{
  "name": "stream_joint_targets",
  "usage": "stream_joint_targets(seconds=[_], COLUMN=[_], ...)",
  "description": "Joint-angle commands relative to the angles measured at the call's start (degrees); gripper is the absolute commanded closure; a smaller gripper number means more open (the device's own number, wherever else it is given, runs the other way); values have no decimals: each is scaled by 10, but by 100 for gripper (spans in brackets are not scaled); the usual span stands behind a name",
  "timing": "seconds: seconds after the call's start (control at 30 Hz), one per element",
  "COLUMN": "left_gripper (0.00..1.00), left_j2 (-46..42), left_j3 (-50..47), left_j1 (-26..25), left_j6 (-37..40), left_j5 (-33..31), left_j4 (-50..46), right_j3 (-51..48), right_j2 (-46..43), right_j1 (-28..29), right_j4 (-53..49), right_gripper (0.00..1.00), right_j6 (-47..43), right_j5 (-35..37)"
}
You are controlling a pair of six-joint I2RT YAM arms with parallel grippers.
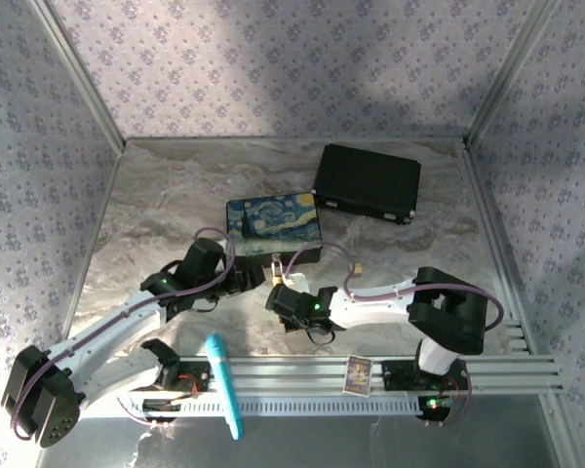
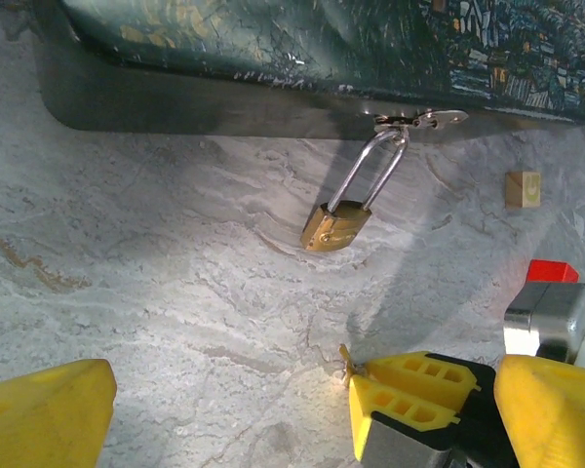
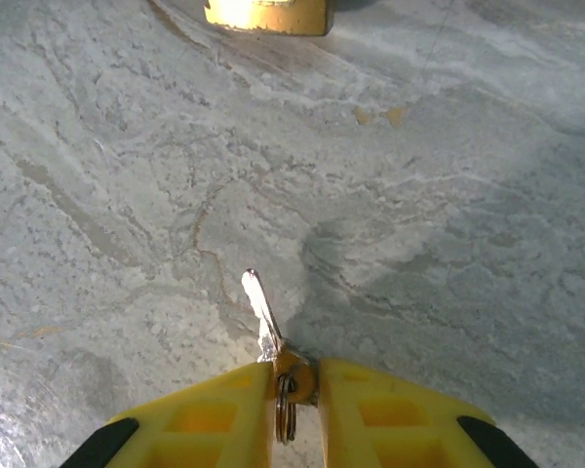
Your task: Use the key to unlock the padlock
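**Straight ahead, a touch off line**

The right hand [image 3: 297,385] has its yellow fingers pressed together on the head of the tiny pale silvery metal key [image 3: 261,310], with the key's ring caught in the pinch. The blade juts free, its long axis running from the fingers toward 11 o'clock in the right wrist view, low over the marbled grey surface [image 3: 448,195].

The small brass-gold padlock [image 2: 336,226] lies at 12 o'clock from that hand, apart from the blade tip, so key and lock look slightly out of line.

In the left wrist view the padlock hangs by its thin silver shackle [image 2: 370,171] from the hasp [image 2: 419,120] of the dark-blue painted metal box [image 2: 273,49]. Its long axis runs from 1 o'clock at the hasp to 7 o'clock at the body, which seems to rest on the surface (the keyway itself cannot be made out).

The left hand [image 2: 302,409] is spread wide and holds nothing. Both hands are near the lock, and the key-bearing right one looks closer. I judge the next move needs a small swing of the blade toward the body's underside.
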Motion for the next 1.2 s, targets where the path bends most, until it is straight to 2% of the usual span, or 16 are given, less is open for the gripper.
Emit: stream_joint_targets(seconds=[0.0, 0.07, 0.27, 0.4, 0.53, 0.7, 0.9, 0.97, 1.1, 1.17], left_gripper=[1, 1, 4, 11, 15, 23, 30, 34, 52, 54], left_j2=[-4, -4, -9, -25, -50, -67, -37, -26, -29, -30], left_j3=[-5, -6, -19, -57, -101, -116, -135, -142, -147, -147], left_j1=[-4, -4, -6, -19, -64, -114, -127, -138, -166, -169], left_j6=[-9, -11, -35, -111, -196, -221, -266, -276, -278, -280], left_j5=[-7, -8, -20, -22, -84, -161, -149, -152, -190, -188], left_j4=[0, 2, 23, 106, 210, 254, 329, 367, 386, 389], right_j3=[-4, -10, -75, -100, -110, -123, -111, -112, -115, -117], right_j2=[32, 28, -23, -63, -101, -136, -163, -165, -167, -171], right_j1=[9, 9, -16, -40, -67, -105, -116, -120, -125, -128], right_j4=[18, 24, 107, 126, 148, 190, 204, 224, 258, 266], right_gripper=[85, 91, 97, 98, 98, 98, 98, 98, 98, 98], right_j6=[19, 19, 6, -22, -44, -33, -30, -19, -2, 5], right_j5=[-24, -26, -51, -70, -114, -164, -184, -196, -208, -209])
